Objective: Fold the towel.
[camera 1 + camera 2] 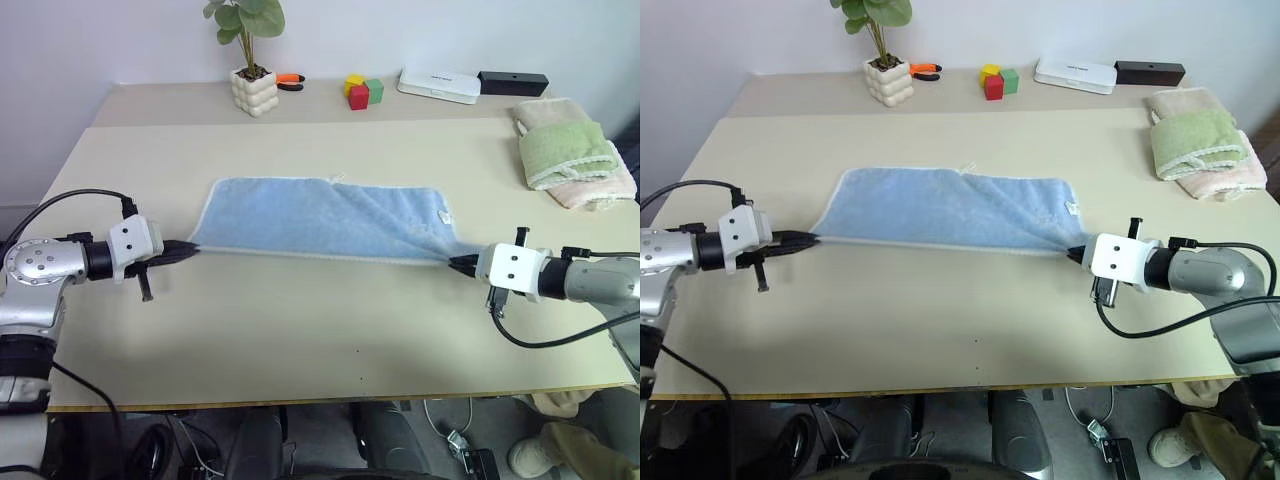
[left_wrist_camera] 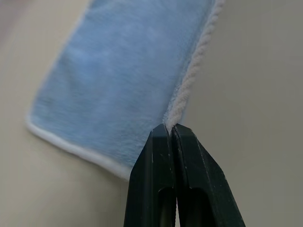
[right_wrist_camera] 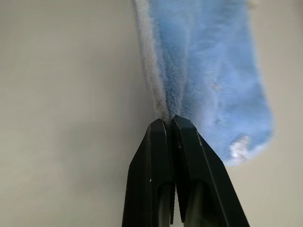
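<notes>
The light blue towel (image 1: pixel 325 220) lies stretched across the middle of the table (image 1: pixel 300 330), its whitish edging running along the near side and a small white tag near its right end. My left gripper (image 1: pixel 190 249) is shut on the towel's near left corner. My right gripper (image 1: pixel 458 263) is shut on the near right corner. The near edge is pulled taut between the two. In the left wrist view the black fingers (image 2: pixel 156 161) pinch the whitish hem of the towel (image 2: pixel 123 80); in the right wrist view the fingers (image 3: pixel 158 151) pinch the towel (image 3: pixel 208 75) at its corner.
A folded green towel (image 1: pixel 563 150) on a pale pink one (image 1: pixel 590 188) sits at the right edge. Along the back stand a potted plant (image 1: pixel 252 85), orange-handled pliers (image 1: pixel 290 81), coloured blocks (image 1: pixel 363 92), a white box (image 1: pixel 438 85) and a black box (image 1: pixel 512 83).
</notes>
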You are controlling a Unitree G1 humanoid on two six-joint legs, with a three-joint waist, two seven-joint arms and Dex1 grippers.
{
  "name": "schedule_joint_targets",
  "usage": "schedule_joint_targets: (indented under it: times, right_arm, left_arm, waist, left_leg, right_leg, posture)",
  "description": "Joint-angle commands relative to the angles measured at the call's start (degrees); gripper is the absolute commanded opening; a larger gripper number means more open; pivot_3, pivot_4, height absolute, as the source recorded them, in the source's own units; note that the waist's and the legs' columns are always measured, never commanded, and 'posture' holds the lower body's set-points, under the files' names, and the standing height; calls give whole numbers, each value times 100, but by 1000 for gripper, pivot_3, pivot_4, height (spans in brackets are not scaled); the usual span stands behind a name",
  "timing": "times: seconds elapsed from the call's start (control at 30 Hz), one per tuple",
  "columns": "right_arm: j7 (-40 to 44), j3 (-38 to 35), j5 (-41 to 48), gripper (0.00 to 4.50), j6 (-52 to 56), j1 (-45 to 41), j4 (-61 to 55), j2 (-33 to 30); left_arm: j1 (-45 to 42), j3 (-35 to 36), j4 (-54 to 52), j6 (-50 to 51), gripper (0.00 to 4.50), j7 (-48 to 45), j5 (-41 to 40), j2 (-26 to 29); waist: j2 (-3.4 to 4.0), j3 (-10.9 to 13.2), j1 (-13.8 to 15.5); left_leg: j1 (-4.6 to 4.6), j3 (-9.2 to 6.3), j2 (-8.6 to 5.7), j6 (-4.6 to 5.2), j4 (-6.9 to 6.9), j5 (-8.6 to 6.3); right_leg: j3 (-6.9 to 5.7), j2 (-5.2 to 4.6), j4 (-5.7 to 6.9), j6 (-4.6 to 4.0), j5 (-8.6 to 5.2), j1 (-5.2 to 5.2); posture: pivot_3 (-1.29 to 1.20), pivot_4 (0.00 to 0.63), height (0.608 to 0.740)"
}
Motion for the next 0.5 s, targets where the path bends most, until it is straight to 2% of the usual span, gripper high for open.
schedule_joint_targets:
  times: [0.03, 0.17, 0.3, 0.4, 0.5]
  right_arm:
    - [438, -427, 323, 34, 456, 343, -500, -380]
    - [484, -555, 282, 34, 425, 571, -483, -423]
    - [647, -731, 444, 34, 513, 828, -584, -438]
    - [981, -1048, 767, 34, 772, 1188, -796, -513]
    - [1292, -1336, 826, 34, 920, 1470, -795, -693]
  left_arm:
    - [548, 202, -882, 1130, 0, -291, -484, 390]
    - [1336, 486, -1823, 2459, 0, -453, -1115, 732]
    - [2064, 833, -2591, 3169, 0, -588, -1419, 1094]
    - [2371, 1096, -2926, 3299, 0, -540, -1487, 1146]
    - [2444, 1149, -2767, 3073, 0, -462, -1286, 1078]
  waist:
    - [0, 0, -10]
    - [-1, 0, -13]
    - [-2, 0, -1]
    - [-3, 0, 16]
    - [-2, 0, 13]
  left_leg:
    - [1, 0, 1, 0, 0, 0]
    - [3, 1, 7, 2, 0, -1]
    - [2, 3, 7, 2, 4, -1]
    - [1, 3, 7, 2, 4, -1]
    - [2, 4, 7, 2, 6, -2]
  right_leg:
    - [0, 1, 1, 0, 0, 0]
    - [0, 5, 1, -2, -1, 0]
    - [1, 5, 1, -5, -4, 0]
    - [0, 4, -1, -6, -4, 1]
    - [0, 4, -3, -10, -6, 4]
  posture:
    - [0, 150, 740]
    - [0, 150, 740]
    - [0, 150, 740]
    - [0, 150, 740]
    - [0, 150, 740]
